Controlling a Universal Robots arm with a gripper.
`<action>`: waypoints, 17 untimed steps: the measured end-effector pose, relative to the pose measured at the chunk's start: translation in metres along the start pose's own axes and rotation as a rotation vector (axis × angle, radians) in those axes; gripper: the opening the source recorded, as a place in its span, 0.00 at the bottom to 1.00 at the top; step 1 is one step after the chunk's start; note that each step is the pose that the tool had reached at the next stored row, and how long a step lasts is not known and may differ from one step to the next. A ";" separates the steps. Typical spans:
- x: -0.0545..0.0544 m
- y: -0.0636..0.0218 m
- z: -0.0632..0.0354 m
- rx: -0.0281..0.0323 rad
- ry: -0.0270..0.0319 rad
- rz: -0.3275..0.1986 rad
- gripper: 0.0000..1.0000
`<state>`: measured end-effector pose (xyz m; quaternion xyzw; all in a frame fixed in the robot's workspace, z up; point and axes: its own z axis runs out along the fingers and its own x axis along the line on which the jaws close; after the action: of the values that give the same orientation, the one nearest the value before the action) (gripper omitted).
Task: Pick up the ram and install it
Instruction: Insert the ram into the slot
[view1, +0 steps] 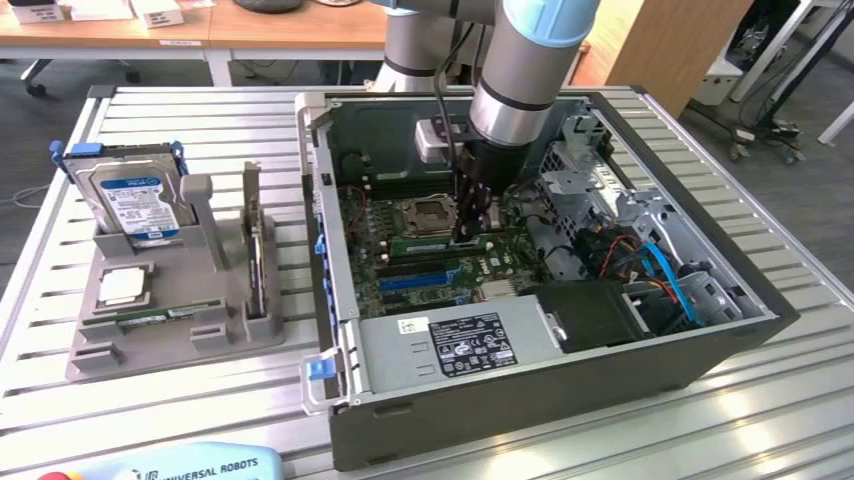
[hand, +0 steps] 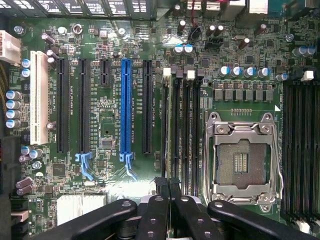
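Observation:
My gripper (view1: 467, 232) reaches down into the open computer case (view1: 534, 400), right beside the empty processor socket (view1: 427, 212). Its black fingers (hand: 161, 182) are pressed together at the end of the memory slots. The ram (view1: 414, 243) shows as a thin green strip standing on edge in the slot line beside the socket, its end between the fingers. In the wrist view the ram (hand: 168, 130) is seen edge-on, running away from the gripper (hand: 167, 184) along the first memory slot. Whether it is fully seated I cannot tell.
A grey fixture (view1: 174, 340) on the exterior view's left holds a blue-labelled hard drive (view1: 134, 200), a square silver processor chip (view1: 123, 288) and an upright card (view1: 251, 230). Drive cage and cables crowd the case's right side. A blue expansion slot (hand: 125, 105) lies further along the board.

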<state>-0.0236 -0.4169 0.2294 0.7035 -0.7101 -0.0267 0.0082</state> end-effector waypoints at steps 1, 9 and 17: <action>0.000 -0.0002 0.0000 -0.0001 0.0001 -0.002 0.11; 0.000 -0.0003 -0.0012 -0.0001 0.0000 -0.003 0.11; 0.000 -0.0003 0.0005 -0.0002 0.0002 -0.003 0.11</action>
<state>-0.0233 -0.4169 0.2288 0.7046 -0.7091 -0.0267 0.0083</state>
